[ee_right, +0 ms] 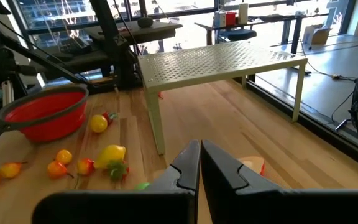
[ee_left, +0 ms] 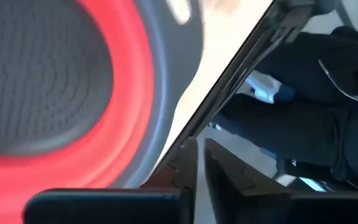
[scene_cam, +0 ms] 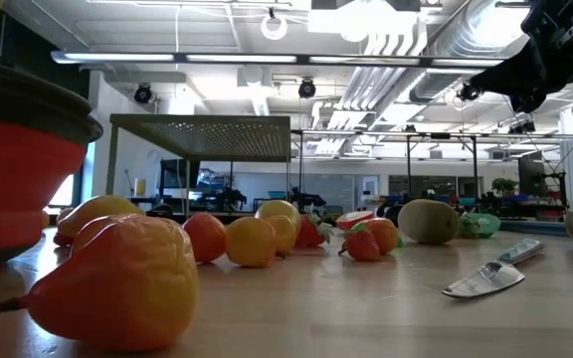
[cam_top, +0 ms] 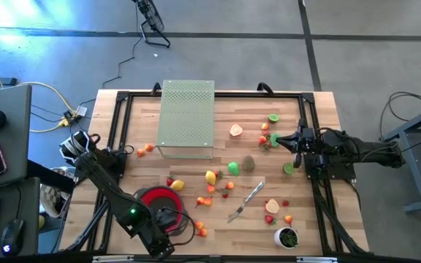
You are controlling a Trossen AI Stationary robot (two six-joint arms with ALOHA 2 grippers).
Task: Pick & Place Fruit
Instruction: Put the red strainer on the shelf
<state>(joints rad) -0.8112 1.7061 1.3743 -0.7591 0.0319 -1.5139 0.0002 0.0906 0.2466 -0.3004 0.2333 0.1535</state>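
The left end effector [cam_top: 168, 219] hangs over the red bowl [cam_top: 156, 201] near the counter's [cam_top: 218, 219] front left corner. Its arm covers part of the bowl from above. In the left wrist view the bowl is a big red blur, and the two dark fingers [ee_left: 219, 180] sit almost together with nothing between them.

The toy fruit [cam_top: 210, 177] lies all over the counter. Some pieces are by the bowl, most are in the middle and some are near the right edge. From the low view a big orange-red pepper [scene_cam: 117, 278] hides the pieces behind it.

A pale green rack [cam_top: 187, 119] stands at the back edge. A silver knife [cam_top: 245, 202] lies toward the front.

The right end effector [cam_top: 278, 140] is squeezed shut and empty, above the fruit by the right edge.

A white cup [cam_top: 286, 237] sits in the front right corner.
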